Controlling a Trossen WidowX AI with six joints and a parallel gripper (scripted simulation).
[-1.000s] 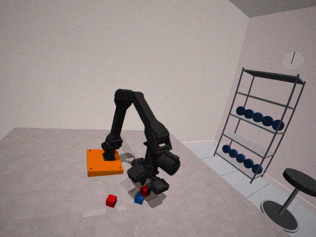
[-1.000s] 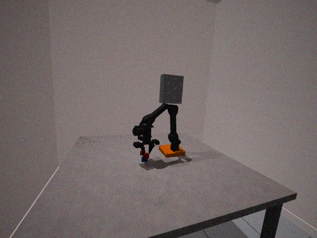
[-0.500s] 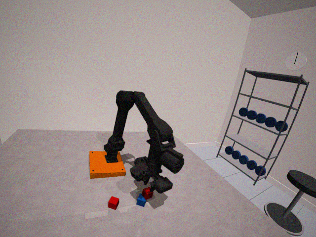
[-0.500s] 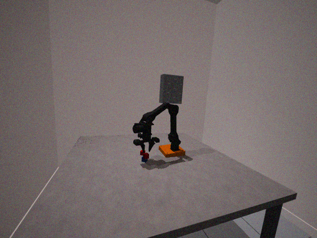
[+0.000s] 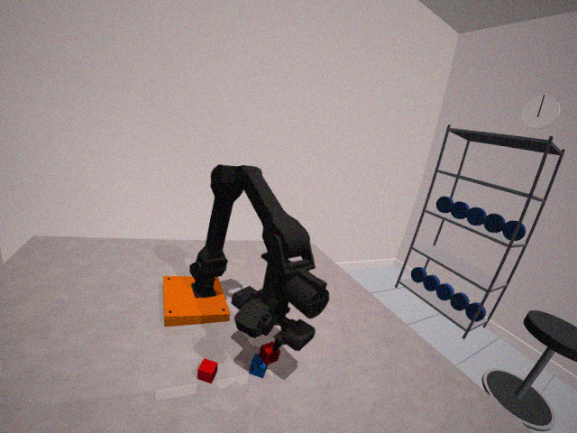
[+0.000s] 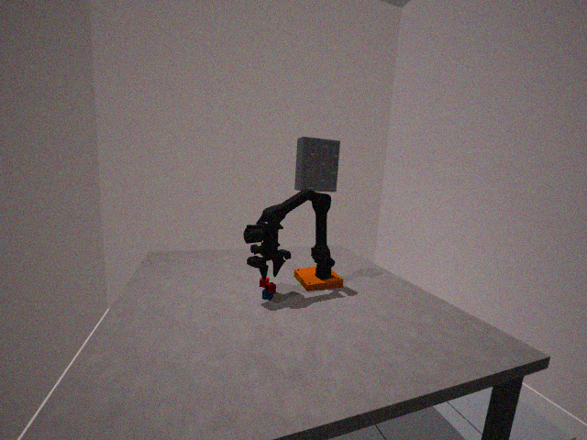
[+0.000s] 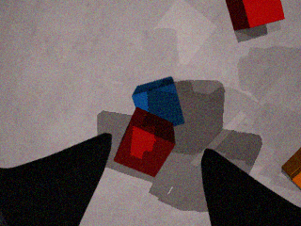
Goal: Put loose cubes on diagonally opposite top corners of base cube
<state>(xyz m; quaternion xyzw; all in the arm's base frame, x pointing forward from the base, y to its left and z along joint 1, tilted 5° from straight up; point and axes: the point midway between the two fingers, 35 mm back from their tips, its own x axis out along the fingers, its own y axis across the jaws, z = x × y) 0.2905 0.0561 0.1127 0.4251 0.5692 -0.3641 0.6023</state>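
The blue base cube (image 5: 257, 366) (image 6: 267, 295) (image 7: 163, 104) stands on the table. One dark-lit red cube (image 5: 269, 354) (image 6: 271, 287) (image 7: 141, 162) sits over one of its top corners, overhanging it; I cannot tell whether it is quite level. My gripper (image 6: 270, 277) (image 7: 157, 148) is open around this red cube. In the wrist view the left finger is close beside it, and a wide gap shows to the right finger. The other red cube (image 5: 207, 371) (image 6: 263, 281) (image 7: 263, 10) lies on the table, apart from the base. The far finger's tip is hidden in the top view.
The arm stands on an orange plate (image 5: 177, 298) (image 6: 308, 279) (image 7: 296, 170) on the grey table (image 5: 93, 326) (image 6: 213, 355). A grey box (image 6: 317, 164) shows behind the arm in the exterior view. A rack (image 5: 484, 196) and a stool (image 5: 554, 333) stand off the table.
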